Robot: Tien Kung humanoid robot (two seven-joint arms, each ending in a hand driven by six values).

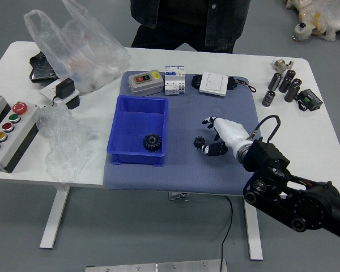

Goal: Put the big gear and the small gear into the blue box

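My right hand [209, 135], white-backed with black fingertips, is low over the blue-grey mat, fingers apart and holding nothing. Just left of its thumb lies the small black gear [199, 142] on the mat; whether thumb and gear touch I cannot tell. The big black gear [152, 142] rests inside the blue box [139, 158], near that box's right front corner. My left arm is out of view.
Behind the box stand a grey switch unit [145, 83], a white-blue block [174, 80] and a white device [214, 84]. Dark cylinders [287, 80] are at the right, plastic bags [79, 48] and a button panel [12, 130] left. A person stands at the far side.
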